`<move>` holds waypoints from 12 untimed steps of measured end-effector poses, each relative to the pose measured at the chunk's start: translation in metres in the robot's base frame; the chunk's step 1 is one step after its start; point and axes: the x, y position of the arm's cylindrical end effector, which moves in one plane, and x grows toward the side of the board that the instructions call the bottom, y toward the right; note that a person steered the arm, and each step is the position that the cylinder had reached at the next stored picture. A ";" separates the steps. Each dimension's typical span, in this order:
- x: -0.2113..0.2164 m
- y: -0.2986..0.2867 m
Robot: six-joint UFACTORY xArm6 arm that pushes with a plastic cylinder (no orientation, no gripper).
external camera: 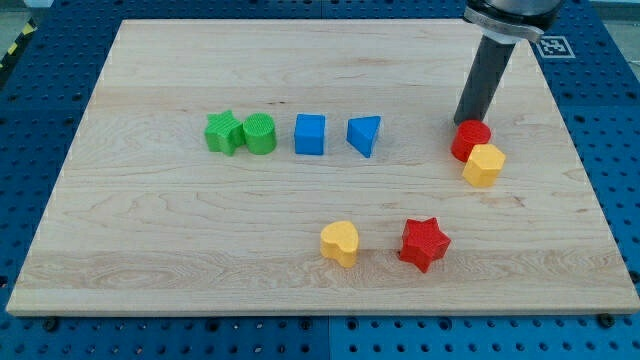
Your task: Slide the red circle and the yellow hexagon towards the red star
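The red circle (pixel 470 140) sits at the view's right, touching the yellow hexagon (pixel 485 165) just below and right of it. The red star (pixel 424 243) lies lower, toward the view's bottom, left of that pair. My tip (pixel 462 124) rests on the board right at the red circle's upper left edge, the dark rod rising from it toward the view's top right.
A yellow heart (pixel 340 243) lies left of the red star. A row at the view's middle left holds a green star (pixel 224 132), a green circle (pixel 259 133), a blue square (pixel 310 134) and a blue triangle (pixel 365 135). The wooden board (pixel 150 260) ends near each side.
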 end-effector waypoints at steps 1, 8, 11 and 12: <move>-0.001 -0.001; 0.024 0.008; 0.064 0.034; 0.064 0.034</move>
